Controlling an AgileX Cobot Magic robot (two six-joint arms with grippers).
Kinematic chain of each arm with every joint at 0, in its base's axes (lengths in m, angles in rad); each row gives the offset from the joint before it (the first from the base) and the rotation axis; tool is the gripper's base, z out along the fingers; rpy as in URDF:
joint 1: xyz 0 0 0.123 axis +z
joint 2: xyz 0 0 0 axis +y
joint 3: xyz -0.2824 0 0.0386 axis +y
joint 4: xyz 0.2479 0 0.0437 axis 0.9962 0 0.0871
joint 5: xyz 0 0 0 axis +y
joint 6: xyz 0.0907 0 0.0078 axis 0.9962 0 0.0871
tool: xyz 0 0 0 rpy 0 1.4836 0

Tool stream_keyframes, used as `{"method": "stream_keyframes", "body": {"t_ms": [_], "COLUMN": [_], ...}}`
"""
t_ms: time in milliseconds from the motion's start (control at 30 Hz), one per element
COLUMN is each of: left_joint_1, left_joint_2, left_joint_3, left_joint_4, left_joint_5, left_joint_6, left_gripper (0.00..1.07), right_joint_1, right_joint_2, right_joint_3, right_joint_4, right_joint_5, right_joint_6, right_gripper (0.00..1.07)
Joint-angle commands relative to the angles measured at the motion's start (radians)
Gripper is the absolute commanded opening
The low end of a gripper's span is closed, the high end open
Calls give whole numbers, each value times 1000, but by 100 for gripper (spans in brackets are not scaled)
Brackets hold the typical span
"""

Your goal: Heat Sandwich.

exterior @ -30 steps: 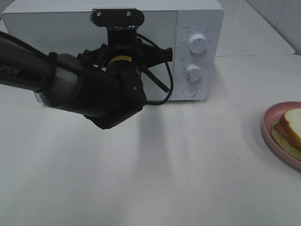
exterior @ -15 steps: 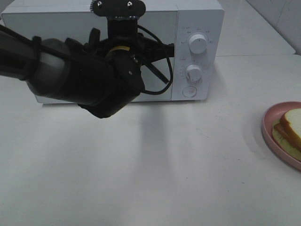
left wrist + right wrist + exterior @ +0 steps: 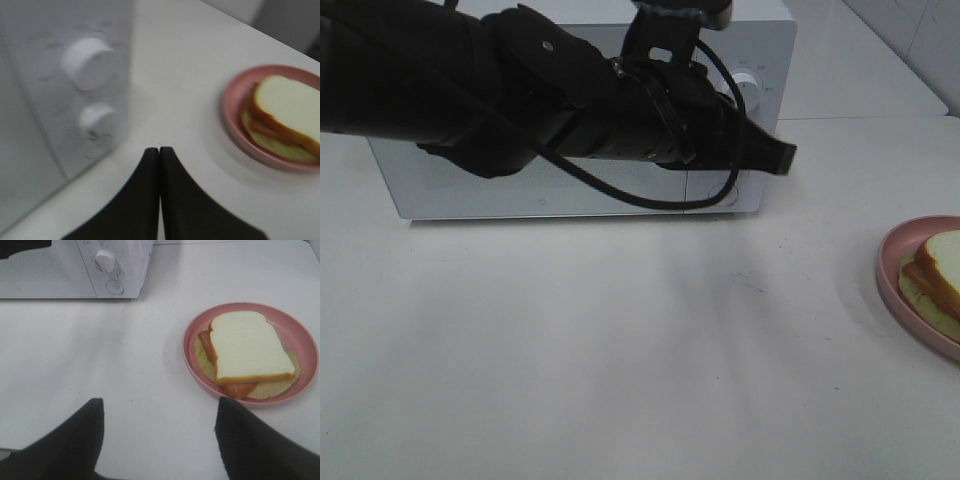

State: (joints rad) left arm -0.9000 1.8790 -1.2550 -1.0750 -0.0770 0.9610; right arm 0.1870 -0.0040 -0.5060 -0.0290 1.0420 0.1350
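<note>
Step in hand: opening the microwave (image 3: 740, 40), upper centre. The left gripper (image 3: 782, 158), fully closed and empty, must press its round door button. Right gripper (image 3: 157, 432) wide, empty, near the sandwich (image 3: 247, 347).

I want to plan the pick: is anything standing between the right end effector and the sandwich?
Nothing visible does. The right end effector is open over bare table, and the sandwich lies uncovered on the pink plate just ahead.
</note>
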Motion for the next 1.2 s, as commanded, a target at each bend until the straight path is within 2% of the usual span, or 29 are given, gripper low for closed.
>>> {"method": "stream_keyframes", "body": {"t_ms": [33, 100, 133, 167, 233, 267, 300, 400, 433, 467, 533, 567, 600, 633, 700, 733, 767, 833, 867, 900, 967, 1000, 1033, 1100, 1133, 1167, 1200], "left_joint_1": [-4, -4, -4, 6, 23, 54, 54, 104, 104, 137, 165, 198, 198, 219, 270, 322, 322, 381, 452, 452, 531, 606, 606, 685, 729, 817, 817], "left_joint_2": [-58, -76, -76, -92, -109, -128, -128, -153, -153, -171, -189, -213, -213, -226, -253, -290, -290, -336, -386, -386, -450, -516, -516, -589, -633, -722, -722], "left_joint_3": [-4, -4, -4, -4, -4, -4, -4, -4, -4, -4, -4, -4, -4, -2, 5, 24, 24, 59, 101, 101, 156, 210, 210, 271, 301, 355, 355], "left_joint_4": [124, 188, 188, 251, 318, 402, 402, 538, 538, 619, 683, 718, 718, 726, 730, 729, 729, 729, 731, 731, 737, 751, 751, 774, 784, 793, 793], "left_joint_5": [318, 413, 413, 495, 558, 636, 636, 759, 759, 842, 937, 1006, 1006, 1039, 1079, 1100, 1100, 1111, 1119, 1119, 1131, 1138, 1138, 1142, 1147, 1154, 1154], "left_joint_6": [9, -3, -3, -62, -188, -331, -331, -500, -500, -580, -634, -678, -678, -693, -705, -711, -711, -717, -716, -716, -710, -702, -702, -702, -704, -707, -707], "left_gripper": [0, 0, 0, 0, 0, 8, 8, 28, 28, 46, 61, 67, 67, 72, 72, 72, 72, 72, 72, 72, 72, 72, 72, 72, 72, 72, 72], "right_joint_1": [1, 1, 1, 1, 1, 1, 1, 1, 1, 1, 1, 1, 1, 1, 1, 1, 1, 1, 1, 1, 1, 1, 1, 1, 1, 1, 1], "right_joint_2": [-26, -26, -26, -26, -26, -26, -26, -26, -26, -26, -26, -26, -26, -26, -26, -26, -26, -26, -26, -26, -26, -26, -26, -26, -26, -26, -26], "right_joint_3": [2, 2, 2, 2, 2, 2, 2, 2, 2, 2, 2, 2, 2, 2, 2, 2, 2, 2, 2, 2, 2, 2, 2, 2, 2, 2, 2], "right_joint_4": [-9, -9, -9, -9, -9, -9, -9, -9, -9, -9, -9, -9, -9, -9, -9, -9, -9, -9, -9, -9, -9, -9, -9, -9, -9, -9, -9], "right_joint_5": [-4, -4, -4, -4, -4, -4, -4, -4, -4, -4, -4, -4, -4, -4, -4, -4, -4, -4, -4, -4, -4, -4, -4, -4, -4, -4, -4], "right_joint_6": [4, 4, 4, 4, 4, 4, 4, 4, 4, 4, 4, 4, 4, 4, 4, 4, 4, 4, 4, 4, 4, 4, 4, 4, 4, 4, 4], "right_gripper": [63, 63, 63, 63, 63, 63, 63, 63, 63, 63, 63, 63, 63, 63, 63, 63, 63, 63, 63, 63, 62, 62, 62, 62, 62, 62, 62]}}
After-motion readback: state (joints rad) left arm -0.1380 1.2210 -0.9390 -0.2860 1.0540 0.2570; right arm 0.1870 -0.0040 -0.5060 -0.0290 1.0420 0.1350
